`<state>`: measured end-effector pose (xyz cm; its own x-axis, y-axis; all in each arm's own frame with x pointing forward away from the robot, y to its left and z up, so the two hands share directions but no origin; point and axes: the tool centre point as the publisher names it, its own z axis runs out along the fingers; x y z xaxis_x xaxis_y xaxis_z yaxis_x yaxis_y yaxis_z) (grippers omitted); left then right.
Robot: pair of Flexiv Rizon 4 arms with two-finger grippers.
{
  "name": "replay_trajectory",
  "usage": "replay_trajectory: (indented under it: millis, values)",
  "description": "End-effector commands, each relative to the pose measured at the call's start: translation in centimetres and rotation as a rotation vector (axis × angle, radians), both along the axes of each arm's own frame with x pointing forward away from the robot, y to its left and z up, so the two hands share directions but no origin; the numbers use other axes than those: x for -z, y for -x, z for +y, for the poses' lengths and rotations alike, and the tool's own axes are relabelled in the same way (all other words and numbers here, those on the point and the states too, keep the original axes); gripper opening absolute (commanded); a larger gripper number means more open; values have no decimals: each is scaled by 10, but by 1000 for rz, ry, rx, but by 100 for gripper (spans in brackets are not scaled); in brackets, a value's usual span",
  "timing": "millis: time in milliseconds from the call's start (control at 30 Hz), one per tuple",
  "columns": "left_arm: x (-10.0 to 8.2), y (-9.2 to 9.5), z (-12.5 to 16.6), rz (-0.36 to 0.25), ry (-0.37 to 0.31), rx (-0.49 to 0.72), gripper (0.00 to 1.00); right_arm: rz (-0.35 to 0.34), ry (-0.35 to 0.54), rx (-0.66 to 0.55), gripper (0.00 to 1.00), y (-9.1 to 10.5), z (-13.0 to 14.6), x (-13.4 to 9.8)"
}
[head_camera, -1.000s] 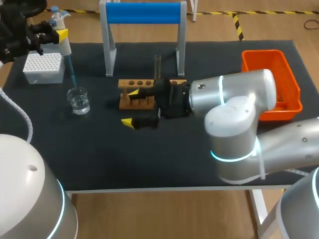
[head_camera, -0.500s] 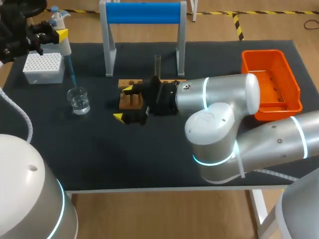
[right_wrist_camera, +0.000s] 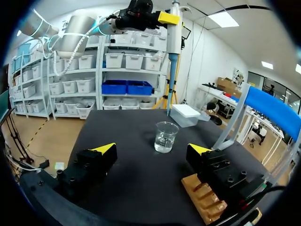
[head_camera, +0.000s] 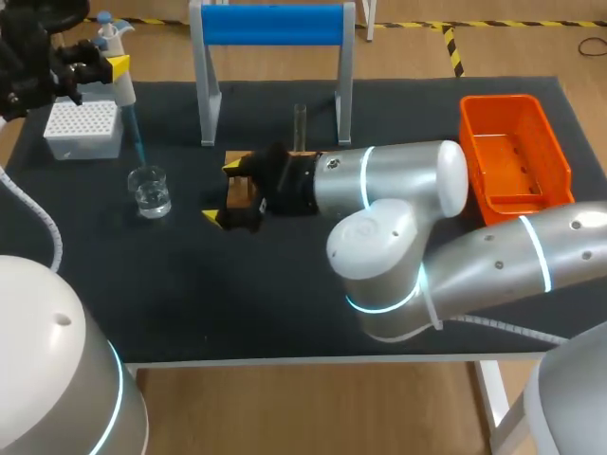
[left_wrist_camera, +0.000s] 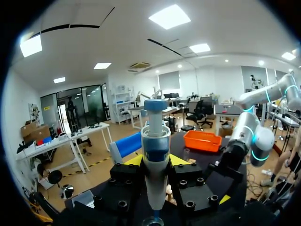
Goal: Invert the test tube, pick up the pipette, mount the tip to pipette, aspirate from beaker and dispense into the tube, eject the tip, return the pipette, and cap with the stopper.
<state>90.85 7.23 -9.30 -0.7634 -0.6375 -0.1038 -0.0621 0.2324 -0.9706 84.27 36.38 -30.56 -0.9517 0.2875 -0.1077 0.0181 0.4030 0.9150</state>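
Before me the black tabletop carries a white tip box, a beaker near it, a wooden rack, a blue-barred stand and an orange bin.

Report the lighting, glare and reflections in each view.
Head view: soft highlights on the right arm's silver casing, glints in the beaker, shadows barely showing on the dark table. Left wrist view: pipette evenly lit, no glare on it. Right wrist view: beaker glints, table carries a dull sheen.
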Motion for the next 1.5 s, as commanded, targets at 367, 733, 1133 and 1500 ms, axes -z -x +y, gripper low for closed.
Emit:
replay_trajectory:
  millis: [367, 733, 1133, 1500]
  values:
    - [1, 0, 0, -4, 2, -2, 0, 19, -6, 23, 100, -12, 14, 18]
    - [1, 0, 0, -4, 2, -2, 0, 36, 9, 36, 100, -15, 16, 23]
    - [1, 0, 0, -4, 2, -2, 0, 48, 18, 41, 100, -13, 18, 25]
    - [1, 0, 0, -4, 2, -2, 0, 48, 18, 41, 100, -13, 18, 25]
